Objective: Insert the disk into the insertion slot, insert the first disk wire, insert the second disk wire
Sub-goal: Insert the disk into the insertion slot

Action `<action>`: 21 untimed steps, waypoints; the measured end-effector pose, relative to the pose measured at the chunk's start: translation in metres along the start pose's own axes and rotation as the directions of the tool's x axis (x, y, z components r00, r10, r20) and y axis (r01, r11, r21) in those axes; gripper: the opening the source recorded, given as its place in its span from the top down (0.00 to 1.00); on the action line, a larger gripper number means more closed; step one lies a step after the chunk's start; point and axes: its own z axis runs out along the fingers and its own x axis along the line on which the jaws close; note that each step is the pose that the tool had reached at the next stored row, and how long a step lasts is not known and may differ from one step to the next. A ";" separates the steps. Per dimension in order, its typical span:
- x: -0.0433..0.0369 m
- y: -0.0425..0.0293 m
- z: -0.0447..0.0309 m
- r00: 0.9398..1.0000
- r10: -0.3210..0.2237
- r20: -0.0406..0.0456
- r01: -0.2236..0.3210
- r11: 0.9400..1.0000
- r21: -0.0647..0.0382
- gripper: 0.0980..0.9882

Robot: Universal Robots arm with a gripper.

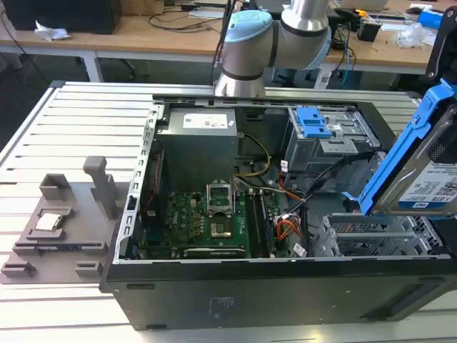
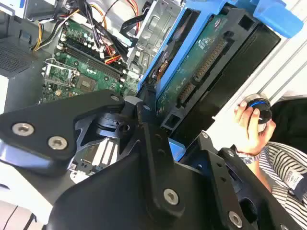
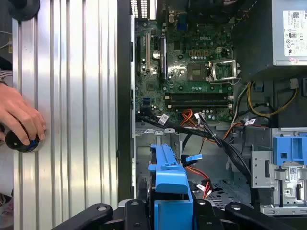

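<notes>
1. My gripper (image 3: 170, 213) is clamped on the disk (image 1: 428, 179), gripping its blue carrier.
2. I hold the disk tilted in the air, above the insertion slot (image 1: 360, 239) and apart from it.
3. The slot looks empty, so the disk is not yet inserted.
4. The wires (image 1: 287, 230) lie loose inside the computer case (image 1: 214, 300). I judge all three steps remain.
</notes>
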 end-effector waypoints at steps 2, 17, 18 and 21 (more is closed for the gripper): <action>-0.0004 0.0048 0.0006 1.000 0.000 0.000 0.000 1.000 0.000 0.70; -0.0039 0.0065 0.0123 1.000 0.000 0.000 0.000 1.000 0.000 0.70; -0.0039 0.0065 0.0126 1.000 0.000 0.000 0.000 1.000 0.000 0.70; -0.0039 0.0065 0.0142 1.000 0.000 0.000 0.000 1.000 0.000 0.70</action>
